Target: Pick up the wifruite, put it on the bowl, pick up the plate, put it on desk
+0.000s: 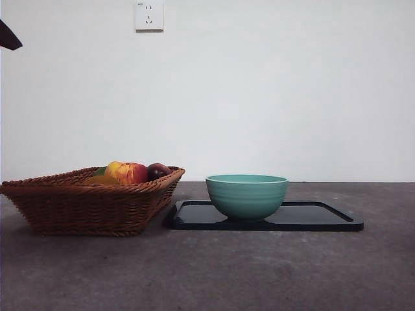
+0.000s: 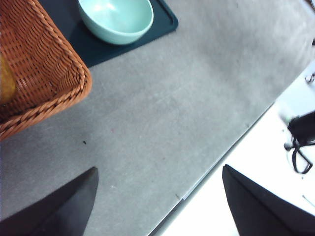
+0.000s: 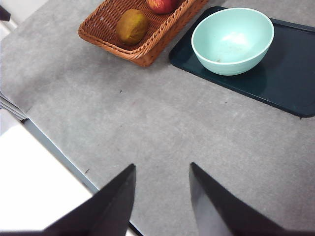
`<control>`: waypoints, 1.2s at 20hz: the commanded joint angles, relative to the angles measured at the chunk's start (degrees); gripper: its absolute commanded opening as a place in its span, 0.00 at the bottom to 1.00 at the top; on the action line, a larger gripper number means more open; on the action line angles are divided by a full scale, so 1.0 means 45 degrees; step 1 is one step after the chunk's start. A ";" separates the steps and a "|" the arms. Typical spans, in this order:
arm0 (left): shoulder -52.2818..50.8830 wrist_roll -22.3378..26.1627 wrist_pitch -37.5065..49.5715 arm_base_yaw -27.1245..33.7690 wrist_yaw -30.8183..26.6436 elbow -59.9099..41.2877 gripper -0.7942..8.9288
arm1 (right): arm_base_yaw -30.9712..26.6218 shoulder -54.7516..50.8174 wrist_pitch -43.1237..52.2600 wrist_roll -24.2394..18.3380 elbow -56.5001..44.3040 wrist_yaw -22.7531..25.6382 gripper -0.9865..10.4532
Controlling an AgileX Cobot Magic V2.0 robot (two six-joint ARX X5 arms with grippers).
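While both grippers hang with jaws apart above the desk (image 1: 214, 272), the bowl (image 1: 246, 194) sits empty on the tray (image 1: 324, 217), basket (image 1: 91, 201) of fruit (image 1: 128, 172) at its nine o'clock.

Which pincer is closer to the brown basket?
Left. The left pincer hangs just off a corner of the basket; the right pincer waits farther back over bare desk.
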 commanded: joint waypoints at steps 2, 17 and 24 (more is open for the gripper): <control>0.0053 0.0437 0.0117 -0.0058 0.0039 0.0175 0.49 | 0.0073 0.0049 0.0131 -0.0107 0.0068 0.0044 0.24; 0.0053 0.0437 0.0146 -0.0058 0.0039 0.0175 0.49 | -0.0432 0.4109 0.2987 0.2302 0.2006 0.1064 0.33; 0.0053 0.0437 0.0136 -0.0058 0.0034 0.0175 0.50 | -0.1666 0.9646 0.2973 0.0714 0.5474 0.1054 0.33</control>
